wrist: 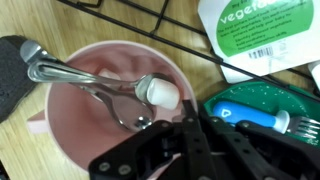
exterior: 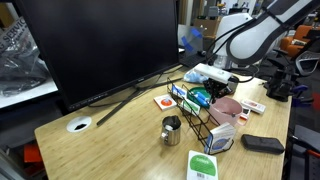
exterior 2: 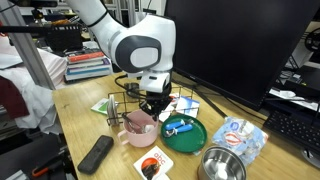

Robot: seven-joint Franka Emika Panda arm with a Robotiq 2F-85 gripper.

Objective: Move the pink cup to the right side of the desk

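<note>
Now the white arm (exterior 2: 140, 50) bends down over the wide pale-pink plastic cup (exterior 2: 139, 128), with the claw (wrist: 188, 130) at its three o'clock rim in the wrist view; the claw is clamped on that rim.

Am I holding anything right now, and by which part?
Yes, the pink cup, by its rim. The gripper is down at the rim of the pink cup, and its fingers are clamped on that rim.

"vegeta…" on green-and-white label (wrist: 262, 35)
</note>
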